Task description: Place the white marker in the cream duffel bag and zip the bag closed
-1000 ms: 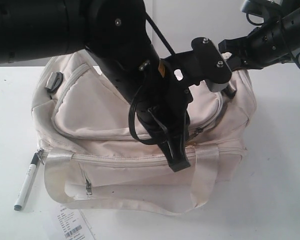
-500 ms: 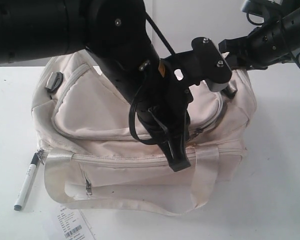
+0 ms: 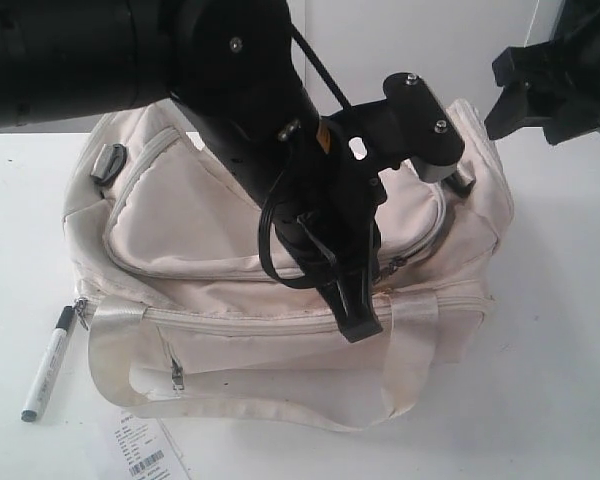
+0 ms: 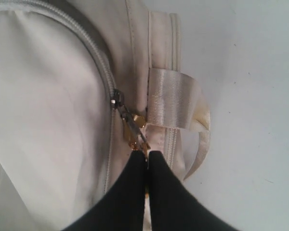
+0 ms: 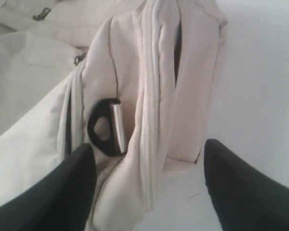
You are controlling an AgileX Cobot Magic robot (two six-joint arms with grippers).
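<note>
Your white marker lies on the bench beside the cream duffel bag, not inside. Your left end effector pinches the zipper pull; your right end effector gapes wide, empty. Loading and zipping remain.

The left arm hangs across the bag and blocks its top from above. The marker lies beside the bag's left front corner, with open table to its left and a tag nearby. The right gripper hangs by the bag's right end, and the table nearer us there is free.
</note>
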